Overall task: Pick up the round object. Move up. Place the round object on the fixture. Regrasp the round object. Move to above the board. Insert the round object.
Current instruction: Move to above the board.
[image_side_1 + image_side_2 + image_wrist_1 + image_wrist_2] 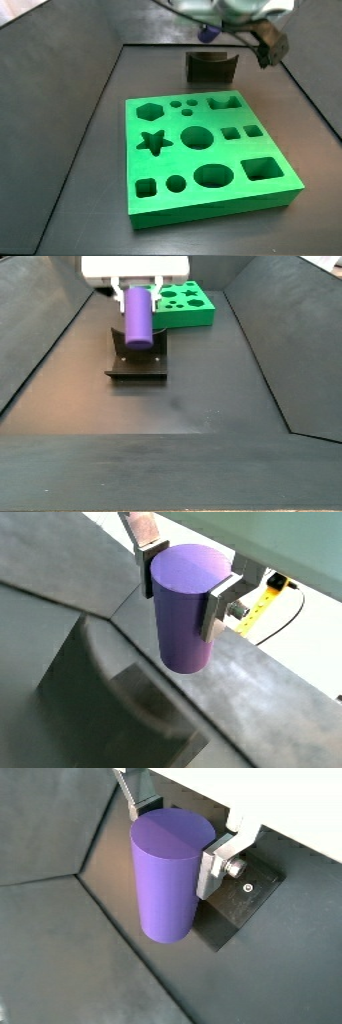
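My gripper (138,290) is shut on the round object (139,318), a smooth purple cylinder held tilted by its upper end. It hangs just above the fixture (136,362), a dark block on a base plate, with its lower end close to the fixture's top. In both wrist views the fingers clamp the cylinder's sides near its flat top (185,612) (167,878), and the gripper (185,587) (174,838) is closed around it. The fixture's plate (243,898) shows beside the cylinder. The green board (201,150) lies in front of the fixture (211,67); the cylinder's end shows near the top of that side view.
Dark sloping walls (40,346) enclose the dark floor on both sides. The board (187,306) sits behind the fixture in a side view. A yellow and black strip (261,607) shows past one finger.
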